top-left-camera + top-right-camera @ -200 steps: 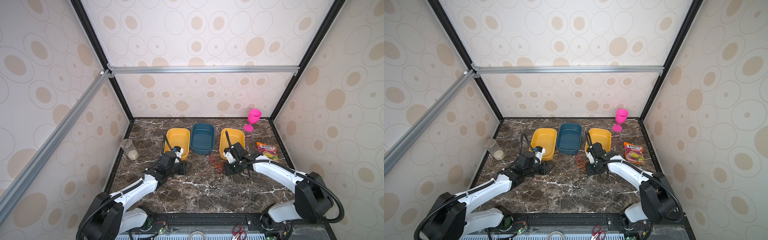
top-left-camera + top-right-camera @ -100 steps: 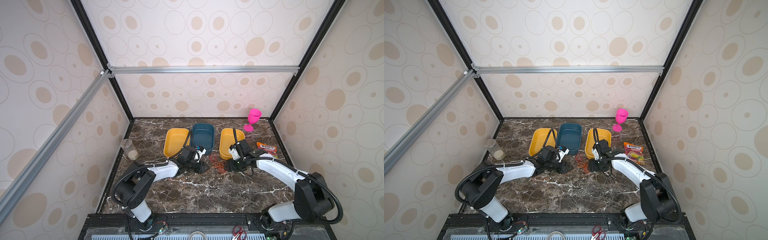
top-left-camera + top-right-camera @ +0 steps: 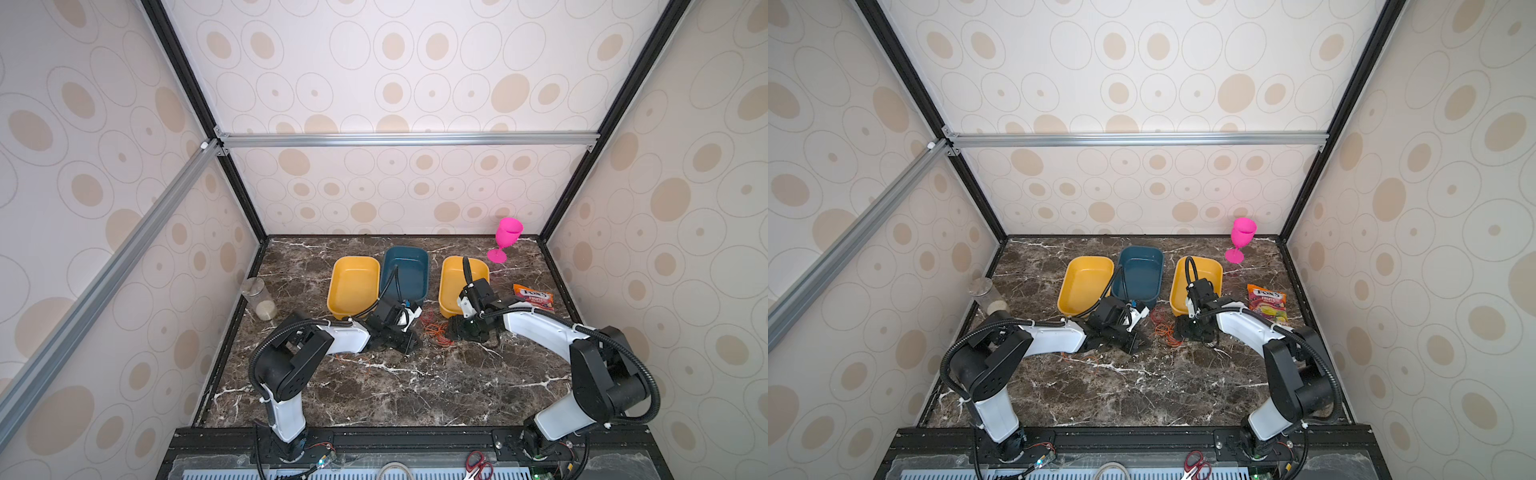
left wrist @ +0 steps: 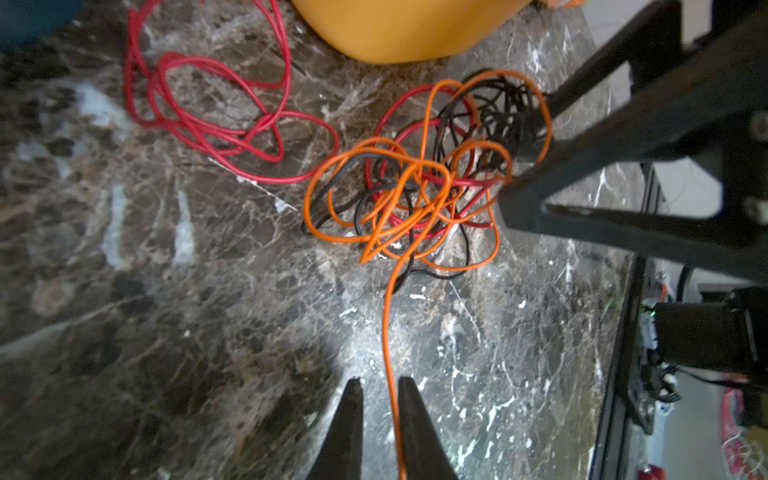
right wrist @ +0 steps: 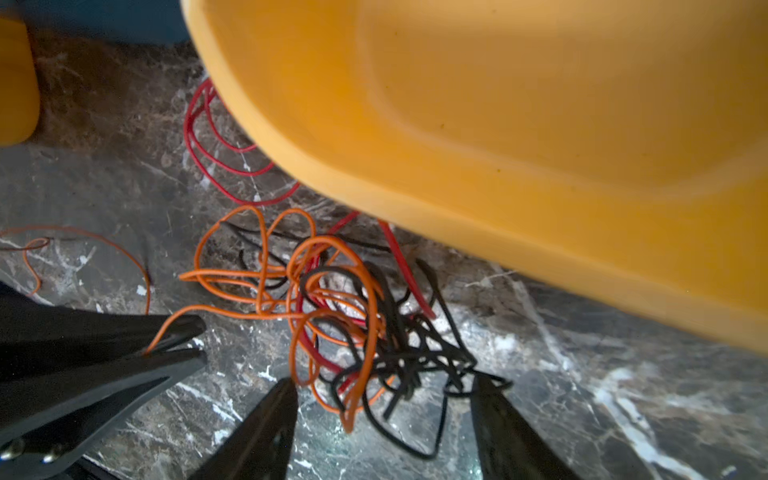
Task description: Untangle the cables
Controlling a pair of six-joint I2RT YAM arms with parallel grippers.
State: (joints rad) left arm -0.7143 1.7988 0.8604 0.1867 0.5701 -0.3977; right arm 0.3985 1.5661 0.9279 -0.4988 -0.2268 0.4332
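Since a second ago our left arm has swung in beside the cables, and our left jaws have closed; they now pinch one orange strand trailing from the tangle. Our right jaws stand spread over the black loops. The tangle lies on the table, just in front of the right yellow tray, with red loops beside it.

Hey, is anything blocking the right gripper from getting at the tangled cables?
Nothing visible is. The right gripper, jaws open, flanks the black end of the cables. The yellow tray lies beyond the tangle, not between, and the left gripper, shut on an orange strand, is off to the side.
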